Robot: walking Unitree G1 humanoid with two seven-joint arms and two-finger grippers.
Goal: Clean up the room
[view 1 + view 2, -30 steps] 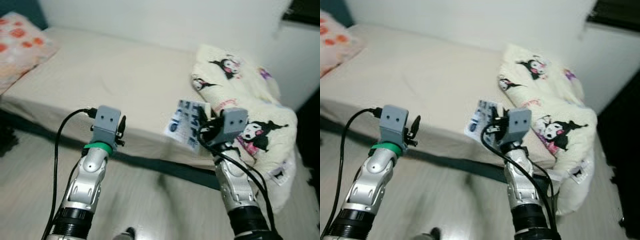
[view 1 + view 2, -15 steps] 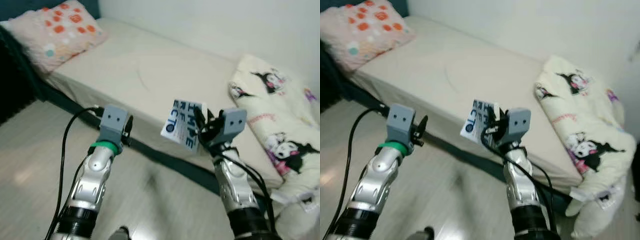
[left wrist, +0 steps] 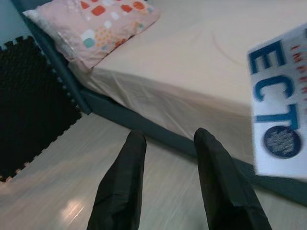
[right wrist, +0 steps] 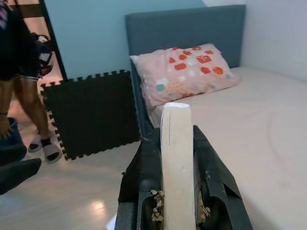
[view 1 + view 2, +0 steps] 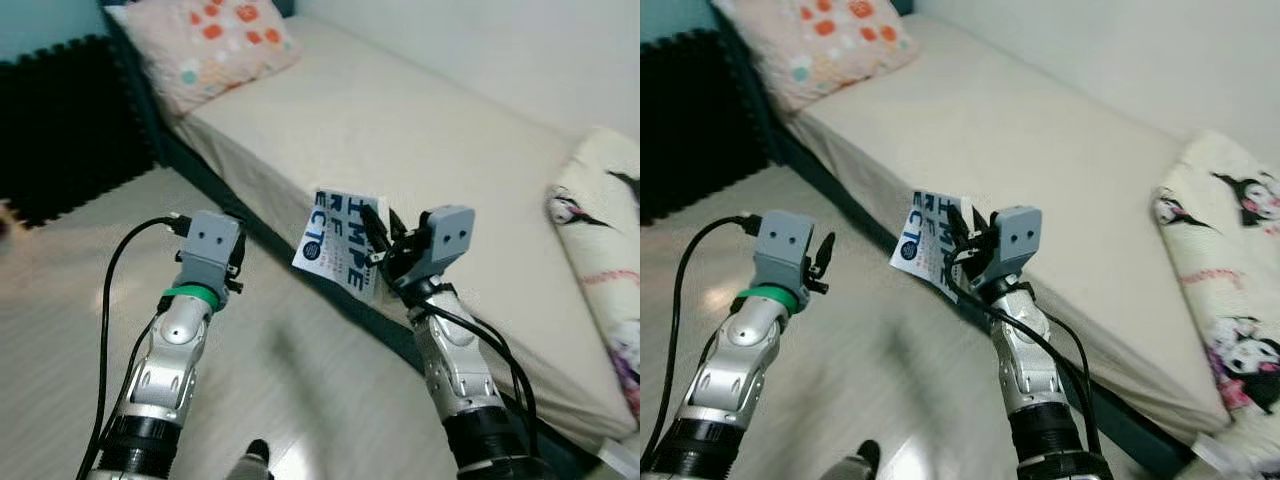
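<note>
My right gripper (image 5: 372,236) is shut on a white book with blue letters (image 5: 338,245), held upright in the air beside the bed. The right wrist view has the book's page edge (image 4: 175,158) squeezed between the two black fingers (image 4: 148,163). The same book (image 3: 280,122) appears at the edge of the left wrist view. My left gripper (image 3: 168,143) is raised over the floor, open, with nothing between its fingers (image 3: 125,177). It is also in the eye view (image 5: 236,268), to the left of the book.
A bed with a beige sheet (image 5: 400,130) and dark blue frame (image 5: 200,175) runs across ahead. A pink dotted pillow (image 5: 215,35) lies at its head. A cartoon-print blanket (image 5: 605,230) is at the right. Black foam mats (image 5: 60,120) stand left. A person's legs (image 4: 26,100) stand by them.
The camera has swung left: the pillow and foam mats have come into view and the blanket has slid to the right edge. Both arms keep their pose, the book still held.
</note>
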